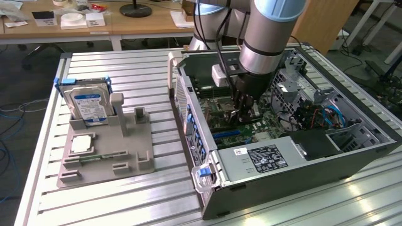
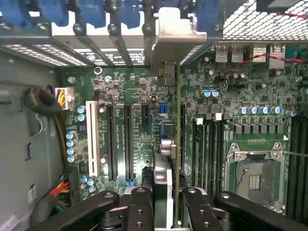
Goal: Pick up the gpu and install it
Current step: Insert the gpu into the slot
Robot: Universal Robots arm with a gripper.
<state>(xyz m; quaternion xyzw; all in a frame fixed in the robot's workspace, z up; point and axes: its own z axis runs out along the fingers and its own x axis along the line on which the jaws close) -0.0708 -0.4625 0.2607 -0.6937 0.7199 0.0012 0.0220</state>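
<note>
Wrist view gave me the clearest read: the gripper [image 2: 166,202] had its fingers [image 2: 139,209] pinched on the gpu [image 2: 177,125], which I saw edge-on as a thin slab with its metal bracket [image 2: 175,29] at the far end, standing upright over the green motherboard [image 2: 134,96]. The card hung in line with the row of expansion slots; a white slot [image 2: 90,139] and two black slots [image 2: 119,142] lay off to one side of it, apart from it, and the open CPU socket [image 2: 252,175] sat on the other side. I could not tell whether the card's edge had reached a slot. On the exterior view I saw the arm [image 1: 267,42] reaching down into the open computer case [image 1: 351,165], with the gripper [image 1: 244,106] low among the boards. The case also held a grey power supply [image 1: 264,160] at its near end and a bundle of blue cables [image 1: 323,117] toward the exterior view's right. Well apart, at the exterior view's left, a grey fixture tray [image 1: 125,150] on the slatted table [image 1: 157,202] held a hard drive [image 1: 88,106] standing upright in its cradle and a small square chip [image 1: 82,143] lying flat in a recess.
</note>
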